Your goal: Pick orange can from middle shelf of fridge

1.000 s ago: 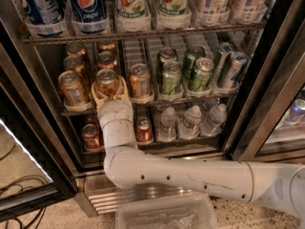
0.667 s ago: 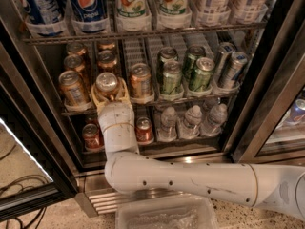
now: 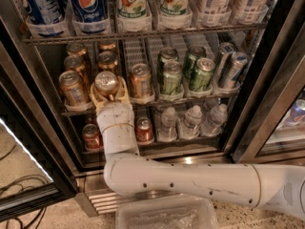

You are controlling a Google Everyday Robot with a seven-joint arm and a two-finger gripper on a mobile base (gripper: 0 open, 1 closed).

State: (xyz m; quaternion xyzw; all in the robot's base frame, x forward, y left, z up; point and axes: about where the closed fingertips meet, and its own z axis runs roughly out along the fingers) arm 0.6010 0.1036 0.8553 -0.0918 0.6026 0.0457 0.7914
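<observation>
The fridge (image 3: 265, 97) stands open in front of me. Its middle shelf (image 3: 190, 98) holds several orange cans on the left and green cans (image 3: 200, 73) on the right. My gripper (image 3: 107, 92) reaches into the second lane from the left. Its tan fingers (image 3: 124, 92) stand on both sides of the front orange can (image 3: 106, 82), closed against it. The can is upright at the shelf's front edge. Other orange cans stand beside it on the left (image 3: 71, 88) and on the right (image 3: 141, 79), and more behind it.
Soda cans fill the shelf above. Red cans (image 3: 143, 130) and water bottles (image 3: 190, 121) sit on the shelf below, close beside my wrist. The open glass door (image 3: 28, 142) is at the left. A clear plastic bin (image 3: 162, 216) lies under my arm.
</observation>
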